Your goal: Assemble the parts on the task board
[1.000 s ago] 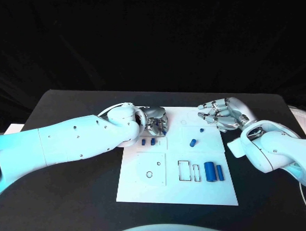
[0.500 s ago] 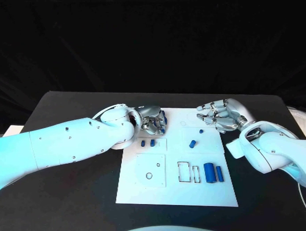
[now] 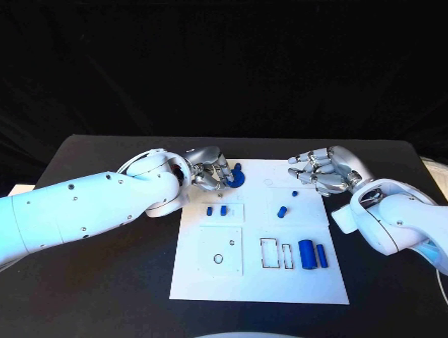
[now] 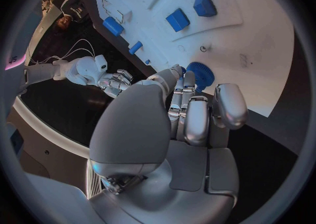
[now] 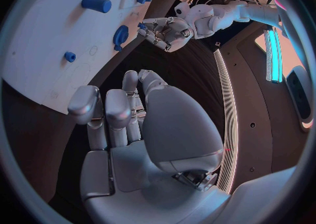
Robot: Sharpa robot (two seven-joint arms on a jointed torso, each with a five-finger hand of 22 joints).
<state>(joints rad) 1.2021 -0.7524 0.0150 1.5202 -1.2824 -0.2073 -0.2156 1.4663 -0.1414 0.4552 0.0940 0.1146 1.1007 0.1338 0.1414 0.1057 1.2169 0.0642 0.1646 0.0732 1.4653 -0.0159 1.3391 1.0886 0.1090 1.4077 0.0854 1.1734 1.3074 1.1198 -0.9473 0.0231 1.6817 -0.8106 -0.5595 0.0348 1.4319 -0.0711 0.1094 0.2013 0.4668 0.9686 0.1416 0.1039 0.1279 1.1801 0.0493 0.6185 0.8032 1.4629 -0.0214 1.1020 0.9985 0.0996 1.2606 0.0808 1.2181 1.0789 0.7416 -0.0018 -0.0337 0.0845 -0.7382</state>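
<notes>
While the left hand (image 3: 209,174) hung over the far left corner of the task board (image 3: 244,282), its fingertips pinched a small blue piece beside a round blue gear (image 3: 234,175) with a toothed rim. Two small blue blocks (image 3: 217,210) lay just this side of the gear, near the board's left edge. Toward the middle lay a short blue peg (image 3: 282,210) and a tiny blue stud (image 3: 294,192). Nearer the robot, two blue cylinders (image 3: 313,253) lay side by side beside outlined slots. No writing could be read. At the far right corner, the right hand (image 3: 322,170) hovered above the black worktop (image 3: 102,282), fingers curled together around nothing.
</notes>
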